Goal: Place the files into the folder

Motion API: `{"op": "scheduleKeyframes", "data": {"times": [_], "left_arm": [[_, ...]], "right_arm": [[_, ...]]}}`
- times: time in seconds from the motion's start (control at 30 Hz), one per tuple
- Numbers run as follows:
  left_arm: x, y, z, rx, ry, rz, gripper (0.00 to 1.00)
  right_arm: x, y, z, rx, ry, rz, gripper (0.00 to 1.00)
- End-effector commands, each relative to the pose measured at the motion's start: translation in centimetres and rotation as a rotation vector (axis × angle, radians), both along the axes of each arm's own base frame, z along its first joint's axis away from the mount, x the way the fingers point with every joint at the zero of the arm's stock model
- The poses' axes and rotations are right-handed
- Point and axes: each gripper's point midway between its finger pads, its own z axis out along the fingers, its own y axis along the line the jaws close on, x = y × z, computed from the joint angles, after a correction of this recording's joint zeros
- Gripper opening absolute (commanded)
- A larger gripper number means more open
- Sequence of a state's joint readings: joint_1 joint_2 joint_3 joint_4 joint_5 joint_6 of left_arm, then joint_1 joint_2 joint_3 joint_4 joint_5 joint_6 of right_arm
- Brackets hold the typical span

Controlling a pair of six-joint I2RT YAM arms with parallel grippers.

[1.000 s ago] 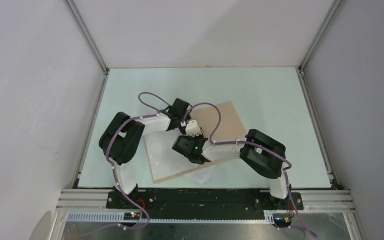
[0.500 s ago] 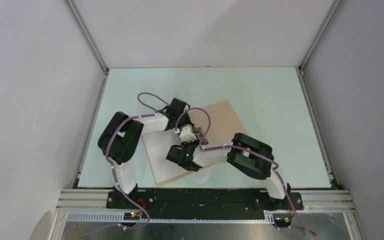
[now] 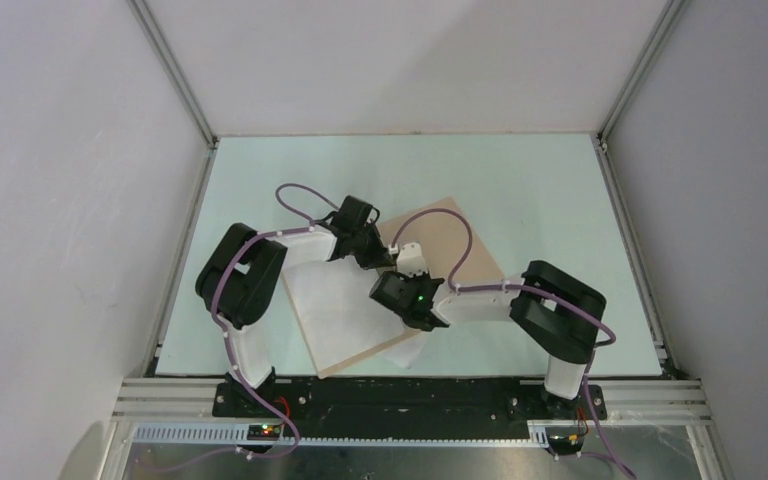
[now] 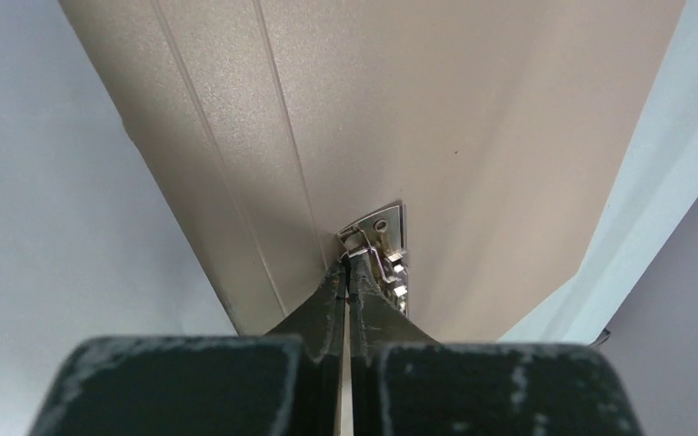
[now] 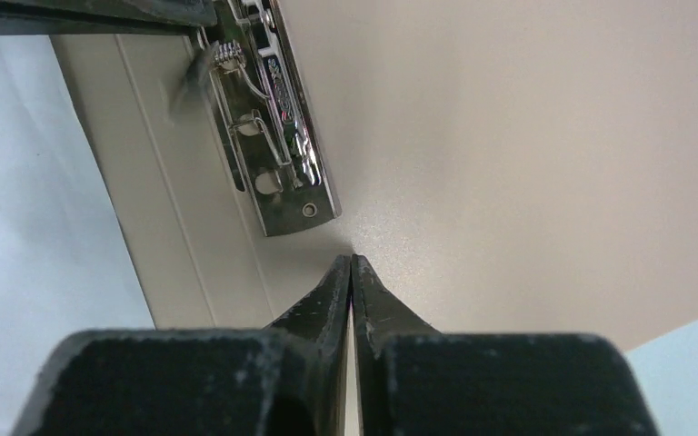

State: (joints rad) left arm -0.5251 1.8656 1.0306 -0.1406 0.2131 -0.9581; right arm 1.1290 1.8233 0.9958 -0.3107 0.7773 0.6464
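Note:
The tan folder (image 3: 450,245) lies open mid-table, a white sheet of the files (image 3: 335,300) on its left half. My left gripper (image 3: 378,256) is shut, its tips (image 4: 350,261) against the wire lever of the metal clip (image 4: 383,238) at the spine. My right gripper (image 3: 398,275) is shut too, with nothing between its fingers; its tips (image 5: 352,261) rest on the bare folder (image 5: 527,136) just below the clip's (image 5: 277,154) end. White paper (image 4: 36,182) borders the spine in both wrist views. From above, both grippers hide the clip.
A white sheet corner (image 3: 410,352) sticks out from under the folder's near edge. The pale green tabletop (image 3: 540,190) is fenced by metal frame rails (image 3: 625,230) and white walls. The two wrists sit almost touching over the spine.
The right arm swung left and nearer, then came back right and farther, onto the folder's right half. The folder turned slightly. The left gripper stayed at the clip.

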Motion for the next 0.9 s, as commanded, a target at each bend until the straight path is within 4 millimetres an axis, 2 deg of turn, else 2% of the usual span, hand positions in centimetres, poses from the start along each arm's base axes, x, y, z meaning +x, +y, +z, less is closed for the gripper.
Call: {"op": "scheduleKeyframes", "data": {"times": [0.0, 0.2, 0.33, 0.43, 0.57, 0.77, 0.87], "left_arm": [[-6.1, 6.5, -5.8, 0.293, 0.22, -0.039, 0.0], [-5.4, 5.6, -4.8, 0.276, 0.184, -0.056, 0.0], [-4.1, 3.7, -3.1, 0.241, 0.12, -0.119, 0.0], [-3.5, 2.1, -2.4, 0.214, 0.101, -0.175, 0.0], [-2.5, 0.2, -1.2, 0.2, 0.066, -0.212, 0.0], [-1.0, -1.6, 0.1, 0.185, 0.041, -0.236, 0.0], [-0.6, -1.8, 0.4, 0.189, 0.036, -0.239, 0.0]], "right_arm": [[-2.4, -1.1, -2.7, 0.032, 0.23, 0.068, 0.1], [-0.8, 1.3, 1.8, 0.292, 0.26, 0.11, 0.24], [0.2, 2.6, 3.8, 0.447, 0.298, 0.145, 0.26], [0.9, 3.0, 4.8, 0.534, 0.321, 0.155, 0.26], [0.8, 3.6, 5.7, 0.604, 0.352, 0.183, 0.26], [0.3, 5.1, 6.2, 0.687, 0.399, 0.222, 0.25], [0.6, 5.7, 6.2, 0.734, 0.419, 0.217, 0.25]]}}
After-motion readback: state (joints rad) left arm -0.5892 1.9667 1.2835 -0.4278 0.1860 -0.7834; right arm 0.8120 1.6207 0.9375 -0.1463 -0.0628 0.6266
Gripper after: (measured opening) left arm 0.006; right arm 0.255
